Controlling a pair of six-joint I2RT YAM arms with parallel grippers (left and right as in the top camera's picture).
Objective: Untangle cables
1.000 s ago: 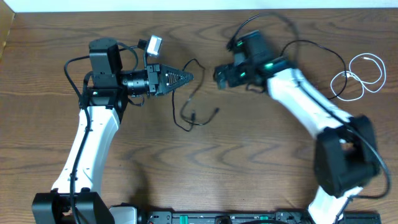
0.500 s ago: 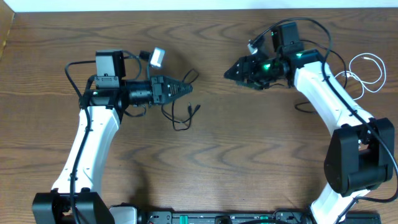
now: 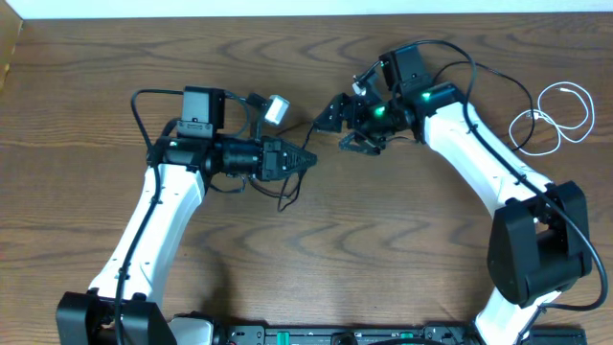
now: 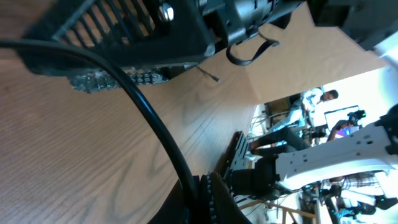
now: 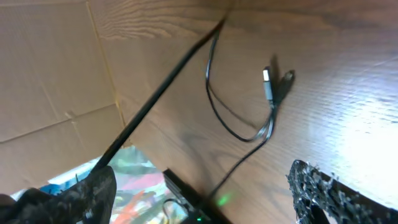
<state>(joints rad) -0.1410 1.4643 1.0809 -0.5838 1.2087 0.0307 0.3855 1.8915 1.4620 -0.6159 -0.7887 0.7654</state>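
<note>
1. My left gripper (image 3: 305, 160) is shut tight on the black cable (image 5: 271, 117). The left wrist view shows the cord curving down into the closed fingertips.
2. My right gripper (image 3: 347, 129) hovers just beside the left one, over the middle of the table (image 3: 402, 249). Its jaws stand wide apart with nothing between them.
3. Below my left grip the black cable hangs slack in a loose loop on the wood. Its plug (image 5: 267, 78) lies at the far end of that loop.
4. A straight dark line also crosses the right wrist view toward one of my fingers. I cannot tell whether it is this cable pulled taut or something else.
5. The white cable (image 3: 533, 116) lies coiled in open rings at the right edge, well apart from both grippers and untouched.
6. I judge these cords light, thin and limp. They will sag and trail, and they will not hold a shape or push back.
7. The smooth jacket may slip through a loose pinch, so a firm close is needed.
8. The best hold looks like the cord just behind the plug, where the thicker body stops it sliding out.
9. With one end pinned on the left, pulling gently apart should open the loop, while a hard tug risks tightening a knot.
</note>
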